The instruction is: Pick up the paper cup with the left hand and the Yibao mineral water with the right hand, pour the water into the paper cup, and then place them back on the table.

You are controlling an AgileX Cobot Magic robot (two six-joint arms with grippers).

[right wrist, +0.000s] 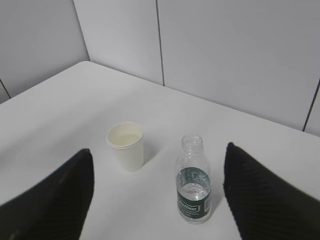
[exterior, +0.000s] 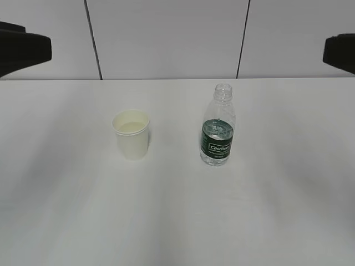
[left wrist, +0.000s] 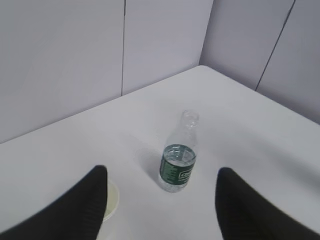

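The paper cup (exterior: 131, 134) stands upright on the white table (exterior: 177, 221), left of centre. The uncapped Yibao bottle (exterior: 217, 133) stands upright to its right, apart from it, with clear water (exterior: 217, 131) reaching the green label. Only dark parts of the left arm (exterior: 22, 52) and right arm (exterior: 339, 52) show at the top corners, well away from both. My left gripper (left wrist: 161, 172) is open and empty above the table; I see the bottle (left wrist: 177, 170) between its fingers and the cup (left wrist: 111, 202) half hidden by the left finger. My right gripper (right wrist: 158, 150) is open and empty, with the cup (right wrist: 126, 145) and bottle (right wrist: 194, 185) below it.
Grey wall panels (exterior: 166, 39) with dark seams rise behind the table's far edge. In the wrist views the table's far corners show (left wrist: 205, 67) (right wrist: 85, 62).
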